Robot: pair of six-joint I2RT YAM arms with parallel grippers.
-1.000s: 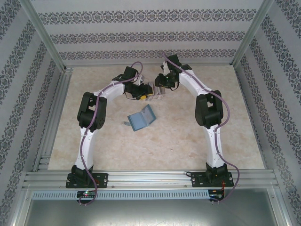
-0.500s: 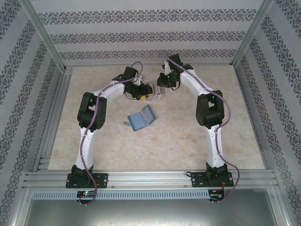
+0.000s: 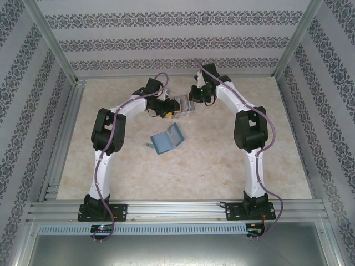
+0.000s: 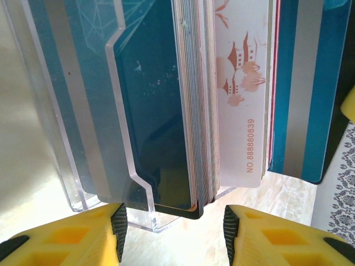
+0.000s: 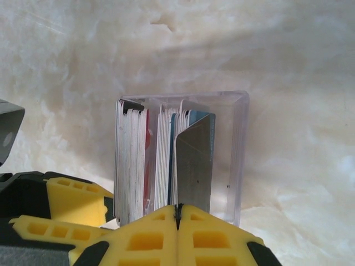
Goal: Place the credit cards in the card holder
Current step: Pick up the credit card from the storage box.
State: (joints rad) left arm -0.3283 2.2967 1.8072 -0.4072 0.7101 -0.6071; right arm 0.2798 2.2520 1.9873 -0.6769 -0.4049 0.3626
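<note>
Left arm (image 3: pixel 102 166), right arm (image 3: pixel 252 166): slim white links; bulky black joint housings (image 3: pixel 108 130) at mid-arm and wrist; flat black base plates (image 3: pixel 100 212); one mauve cable (image 3: pixel 99 183) running up each arm from the base, arching loose near the wrist; small green light (image 3: pixel 203 87) on the right wrist. Left gripper (image 4: pixel 175 221), right gripper (image 5: pixel 177 221): yellow plastic fingers (image 4: pixel 66 241) with moulded rectangular pockets; black edging at the tips; black body behind.

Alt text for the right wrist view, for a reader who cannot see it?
The right gripper has its yellow jaws shut on the near edge of a grey card standing in a clear box. Other cards stand upright on edge in the box, which rests on a pale marbled table.
</note>
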